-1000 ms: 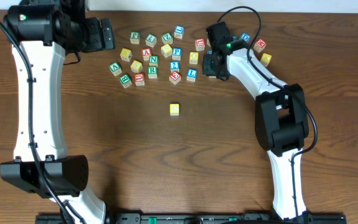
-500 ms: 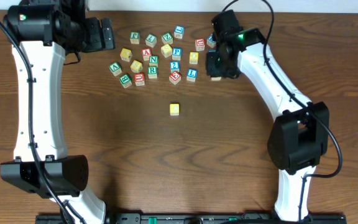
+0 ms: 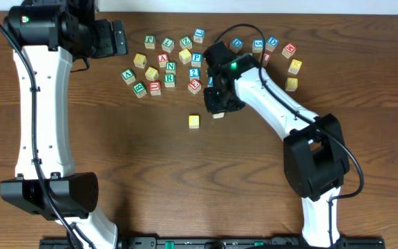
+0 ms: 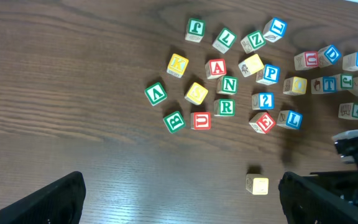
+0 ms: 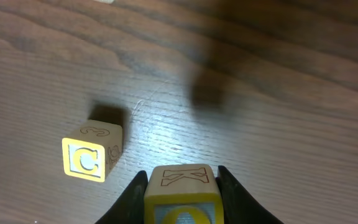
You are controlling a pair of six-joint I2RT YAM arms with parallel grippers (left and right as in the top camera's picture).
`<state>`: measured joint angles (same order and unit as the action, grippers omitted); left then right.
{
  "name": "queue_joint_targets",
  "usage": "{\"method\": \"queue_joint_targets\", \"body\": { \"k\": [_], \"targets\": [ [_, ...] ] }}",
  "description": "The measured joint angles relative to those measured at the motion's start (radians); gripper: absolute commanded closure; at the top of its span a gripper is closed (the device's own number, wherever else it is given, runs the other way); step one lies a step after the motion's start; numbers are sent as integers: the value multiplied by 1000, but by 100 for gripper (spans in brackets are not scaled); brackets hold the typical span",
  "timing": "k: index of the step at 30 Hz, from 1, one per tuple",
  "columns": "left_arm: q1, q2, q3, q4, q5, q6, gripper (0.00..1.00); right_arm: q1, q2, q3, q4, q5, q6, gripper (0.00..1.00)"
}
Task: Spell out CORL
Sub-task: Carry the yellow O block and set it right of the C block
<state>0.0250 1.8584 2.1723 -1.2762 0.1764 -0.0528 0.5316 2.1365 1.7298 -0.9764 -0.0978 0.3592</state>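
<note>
right fingers are clamped on a small wooden cube with a yellow face, one finger on each side. a k is engraved on its bare wooden side, and the letter on the yellow face is cut off at the frame edge. from overhead this cube sits at about 3 o'clock of the yellow c cube, near it but not touching. whether it rests on the dark wooden bench or hangs just above it, i cannot tell. the c cube stands alone, with the loose scatter of letter cubes at its 12 o'clock. the white cube with a green r lies in that scatter at about 11 o'clock of the c. the white cube with a blue l is at about 1 o'clock. left fingers are spread wide apart with nothing between them, up by the far left of the scatter.
</note>
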Motion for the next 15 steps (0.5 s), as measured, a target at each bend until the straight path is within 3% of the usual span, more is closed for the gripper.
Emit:
{"method": "queue_joint_targets", "body": {
  "k": [15],
  "targets": [
    [0, 0, 0, 0, 0, 0, 2, 48, 0, -180, 212, 27, 107, 73]
  ]
}}
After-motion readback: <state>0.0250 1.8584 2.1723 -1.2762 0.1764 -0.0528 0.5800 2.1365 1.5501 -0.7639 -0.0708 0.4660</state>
